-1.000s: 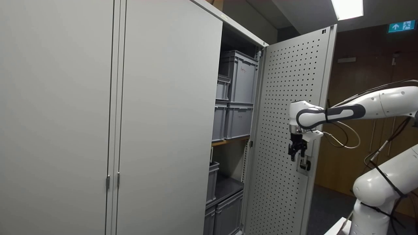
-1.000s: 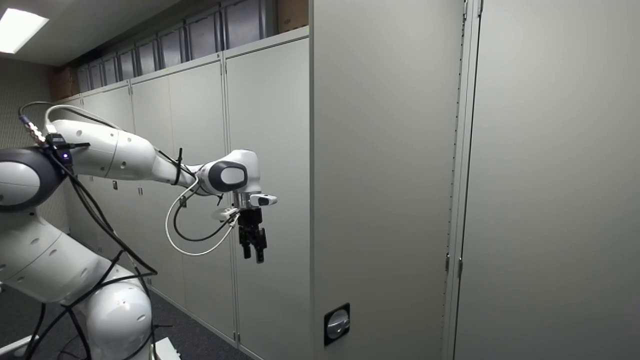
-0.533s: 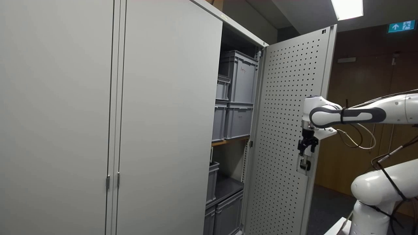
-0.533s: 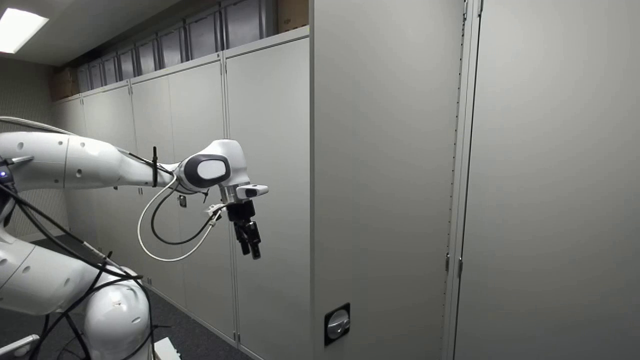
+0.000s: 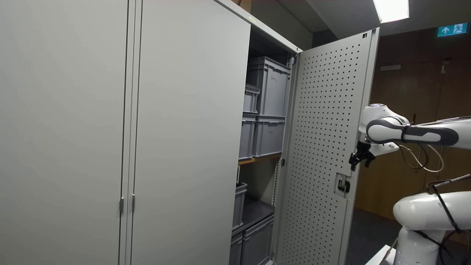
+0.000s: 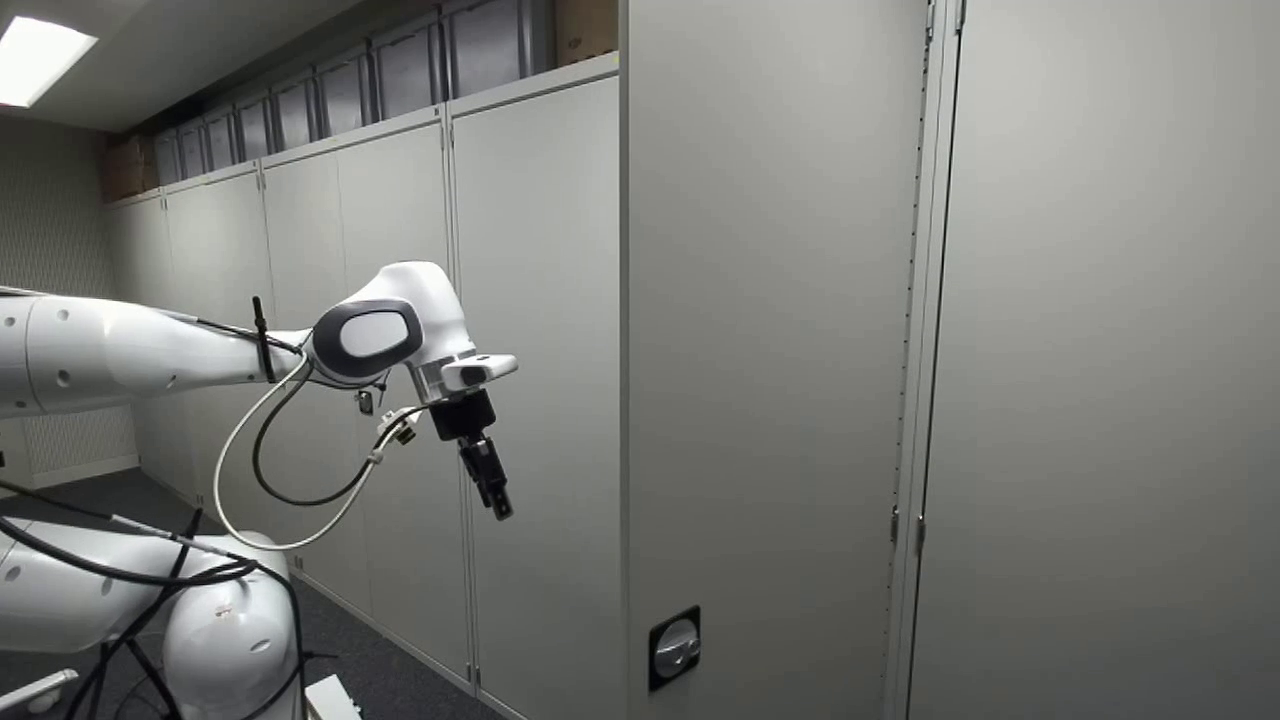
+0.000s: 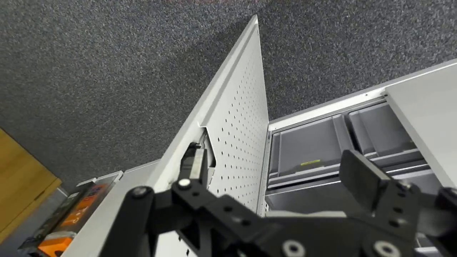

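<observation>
At left in an exterior view, the white arm point(image 6: 120, 345) has drawn back since a second ago, and the black claw point(image 6: 496, 507) now tilts, its fingers point(image 7: 357, 178) apart. Right of it stands the open door point(image 6: 770, 350), a round handle point(image 6: 675, 648) low on it, hiding the gray boxes point(image 7: 307, 144) that the wrist view shows beside it. Farthest right is a closed door point(image 6: 1110, 350).

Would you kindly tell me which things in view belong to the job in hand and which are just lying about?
Seemingly in the job:
gripper, jaws apart
open perforated door, close to it
inner latch

Just around:
grey crates
cardboard box
exit sign
ceiling light
</observation>
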